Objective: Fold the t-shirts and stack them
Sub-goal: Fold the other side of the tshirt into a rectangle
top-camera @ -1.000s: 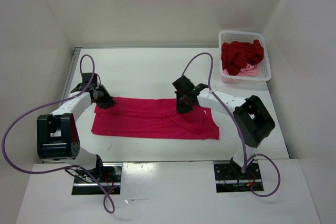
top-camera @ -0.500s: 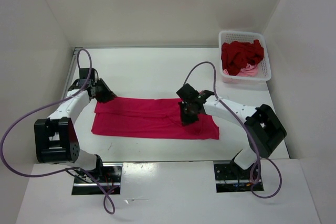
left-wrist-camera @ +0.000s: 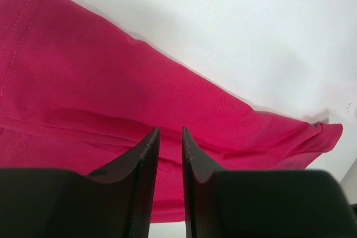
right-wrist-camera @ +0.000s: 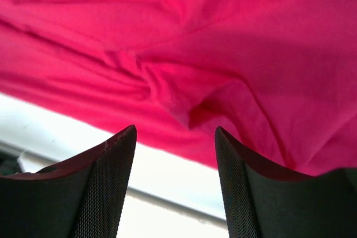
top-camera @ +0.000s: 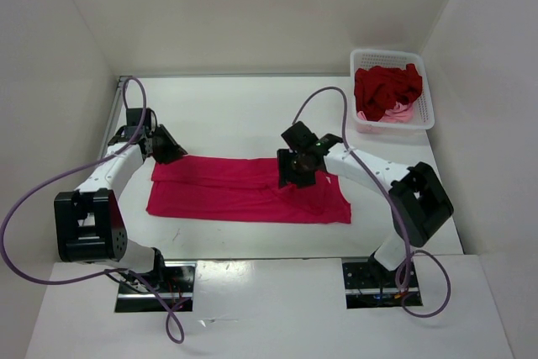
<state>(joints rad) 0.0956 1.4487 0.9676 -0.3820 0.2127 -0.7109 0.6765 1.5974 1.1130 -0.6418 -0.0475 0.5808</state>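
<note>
A bright magenta-red t-shirt point(top-camera: 227, 192) lies flat on the white table, folded into a long band. My left gripper point(top-camera: 171, 155) hovers at its far left corner. In the left wrist view its jaws point(left-wrist-camera: 170, 132) stand a narrow gap apart with nothing between them, and the shirt point(left-wrist-camera: 111, 82) lies beneath. My right gripper point(top-camera: 296, 176) is over the shirt's right half. It point(right-wrist-camera: 175, 129) is wide open and empty above the rumpled cloth point(right-wrist-camera: 195, 37). A dark crimson t-shirt point(top-camera: 387, 88) and a light pink t-shirt point(top-camera: 400, 113) lie bunched in the basket.
The white mesh basket point(top-camera: 429, 100) stands at the back right corner of the table. White walls close in on the left, back and right. Purple cables loop from both arms. The arm bases stand at the near edge.
My right gripper has opened wide, let go of the shirt and drawn back toward the far edge of the cloth. The left gripper has shifted slightly off the corner; its gap is unchanged.
</note>
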